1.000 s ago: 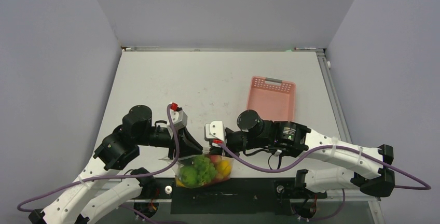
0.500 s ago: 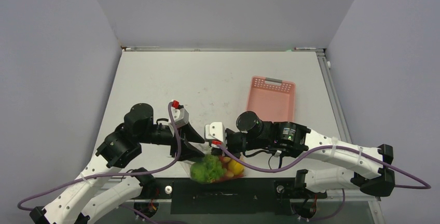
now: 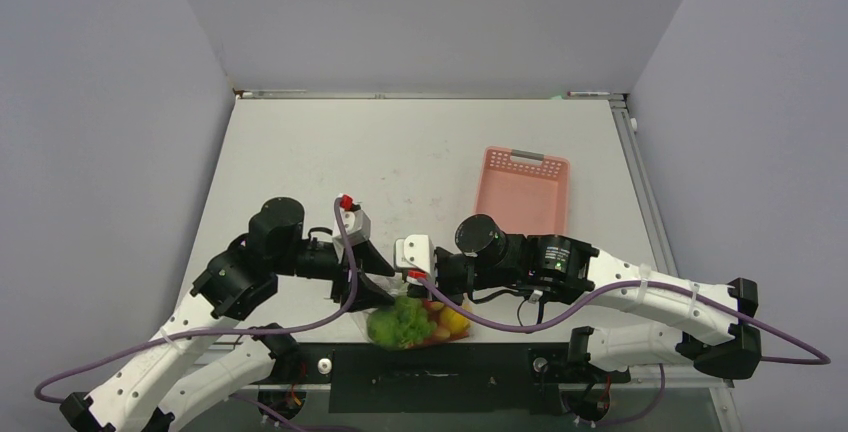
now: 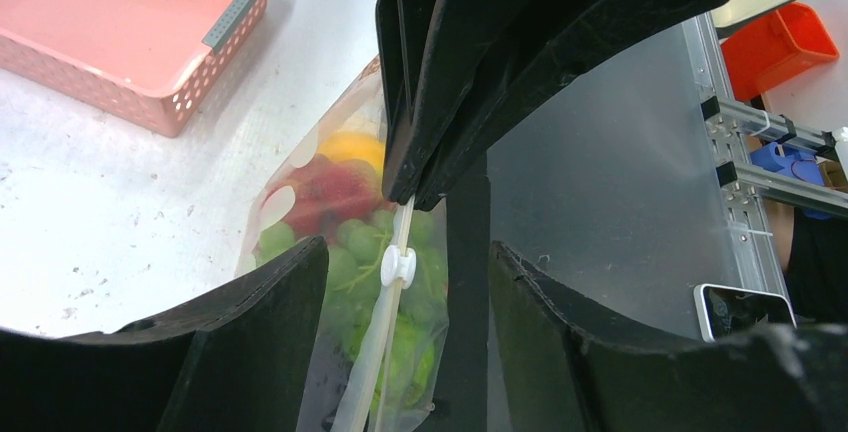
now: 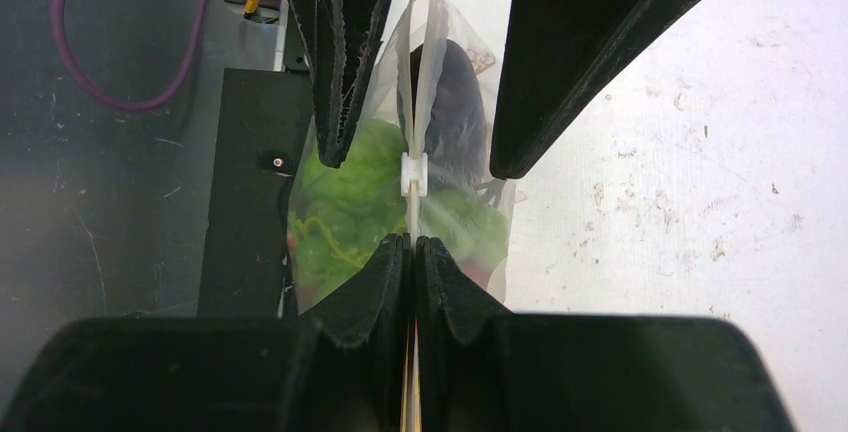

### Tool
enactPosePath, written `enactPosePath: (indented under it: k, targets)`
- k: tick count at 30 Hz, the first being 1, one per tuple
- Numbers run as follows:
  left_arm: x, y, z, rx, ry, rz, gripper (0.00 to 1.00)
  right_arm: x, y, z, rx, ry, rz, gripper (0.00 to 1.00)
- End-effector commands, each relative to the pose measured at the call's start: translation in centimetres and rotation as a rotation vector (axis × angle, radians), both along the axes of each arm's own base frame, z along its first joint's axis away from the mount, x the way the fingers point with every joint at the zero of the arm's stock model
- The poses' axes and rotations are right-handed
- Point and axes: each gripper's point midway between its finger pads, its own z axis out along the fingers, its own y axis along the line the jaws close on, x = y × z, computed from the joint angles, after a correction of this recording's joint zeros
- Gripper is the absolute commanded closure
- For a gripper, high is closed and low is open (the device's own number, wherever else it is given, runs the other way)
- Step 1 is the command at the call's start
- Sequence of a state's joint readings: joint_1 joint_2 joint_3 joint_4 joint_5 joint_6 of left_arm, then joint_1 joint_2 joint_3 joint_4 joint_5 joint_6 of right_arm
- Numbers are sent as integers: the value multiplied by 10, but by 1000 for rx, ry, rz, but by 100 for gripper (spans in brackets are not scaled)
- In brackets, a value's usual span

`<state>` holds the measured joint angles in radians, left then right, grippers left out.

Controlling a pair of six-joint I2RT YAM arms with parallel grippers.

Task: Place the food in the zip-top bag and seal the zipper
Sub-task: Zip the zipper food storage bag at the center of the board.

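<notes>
Clear floppy zip-top bag (image 4: pixel 300 177), dotted film, bulging with food (image 4: pixel 345 252): knobbly green grapes plus smooth red and yellow pieces. Sits at near worktop (image 3: pixel 400 152) edge, between the arms. The right fingers (image 5: pixel 375 287) are pressed together, pinching the zipper (image 5: pixel 411 122) strip. The left fingers (image 4: pixel 265 322) are spread and straddle the strip, with the white slider (image 4: pixel 398 268) between them, clear of both.

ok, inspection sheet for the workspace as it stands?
Surface: white table, speckled with scuffs.
Job's things: zip-top bag held up at the near edge, food inside; zipper on top, white slider partway along.
Clutter: pink basket, beyond the bag to the right.
Grippers: left gripper, jaws open either side of the zipper; right gripper, jaws shut on the zipper.
Cables: purple cable along each arm.
Surroundings: plain grey walls; black strip at the table's near edge.
</notes>
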<state>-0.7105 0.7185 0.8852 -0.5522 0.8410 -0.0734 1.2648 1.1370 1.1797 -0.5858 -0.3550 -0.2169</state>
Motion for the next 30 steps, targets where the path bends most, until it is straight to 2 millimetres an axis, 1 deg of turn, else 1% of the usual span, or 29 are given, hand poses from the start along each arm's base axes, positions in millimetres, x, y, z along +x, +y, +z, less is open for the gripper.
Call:
enactPosePath:
  k: [1, 15, 30]
  targets:
    - [3, 0, -2, 0, -26, 5, 43, 3, 10, 51, 165, -55, -5, 95]
    - [5, -2, -14, 10, 3, 14, 45, 6, 9, 53, 174, -60, -24, 95]
    - [10, -7, -16, -6, 2, 16, 57, 6, 8, 54, 182, -53, -34, 95]
